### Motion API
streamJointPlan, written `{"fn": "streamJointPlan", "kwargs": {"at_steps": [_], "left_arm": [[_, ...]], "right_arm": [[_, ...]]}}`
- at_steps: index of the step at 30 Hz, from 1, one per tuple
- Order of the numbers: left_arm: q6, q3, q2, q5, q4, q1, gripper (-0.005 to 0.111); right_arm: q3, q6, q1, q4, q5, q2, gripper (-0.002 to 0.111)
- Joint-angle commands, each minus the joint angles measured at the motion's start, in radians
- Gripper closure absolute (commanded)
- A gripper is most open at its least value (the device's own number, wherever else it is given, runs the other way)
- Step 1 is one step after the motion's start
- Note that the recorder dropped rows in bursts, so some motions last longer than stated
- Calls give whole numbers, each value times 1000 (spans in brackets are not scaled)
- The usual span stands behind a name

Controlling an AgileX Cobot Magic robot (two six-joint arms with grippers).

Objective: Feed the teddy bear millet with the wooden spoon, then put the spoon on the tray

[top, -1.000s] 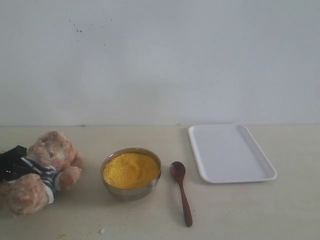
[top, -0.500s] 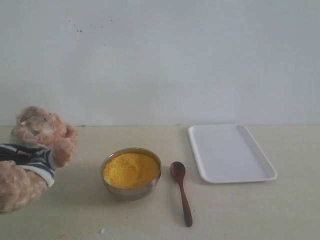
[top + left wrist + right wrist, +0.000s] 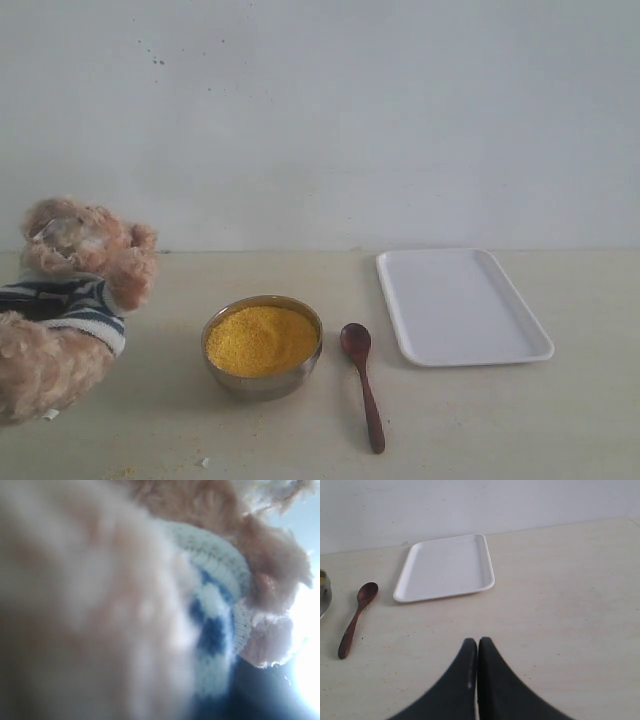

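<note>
The step in hand looks like getting the teddy bear [image 3: 68, 300] ready to be fed. It is propped up at the left edge of the tabletop [image 3: 480, 420], head high and turned toward the steel bowl [image 3: 262, 372] of millet [image 3: 260, 338], but well apart from it. Its fur and striped shirt fill the left wrist view, and the left fingers grip it. The right fingers [image 3: 469, 670] are pressed together and empty, well above bare tabletop. The wooden spoon [image 3: 362, 385] lies untouched just beside the bowl, between it and the white tray [image 3: 460, 305], which holds nothing. Next, the right arm probably has to open up, reach the spoon's thin handle and pinch it off the flat surface. A second ago the bear was slumped low on its side with a black part of the arm against it; it has since been raised and turned upright. The bowl, spoon and tray have not moved.
</note>
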Motion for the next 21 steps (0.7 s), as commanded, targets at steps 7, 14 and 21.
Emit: {"fn": "streamJointPlan", "kwargs": {"at_steps": [7, 14, 21], "left_arm": [[86, 5, -13, 39, -20, -4, 103], [91, 5, -13, 39, -20, -4, 103], [152, 5, -13, 39, -20, -4, 103]], "right_arm": [[0, -4, 4, -8, -25, -4, 108], [0, 13, 4, -8, -74, -4, 108], [0, 406, 4, 129, -407, -4, 108]]}}
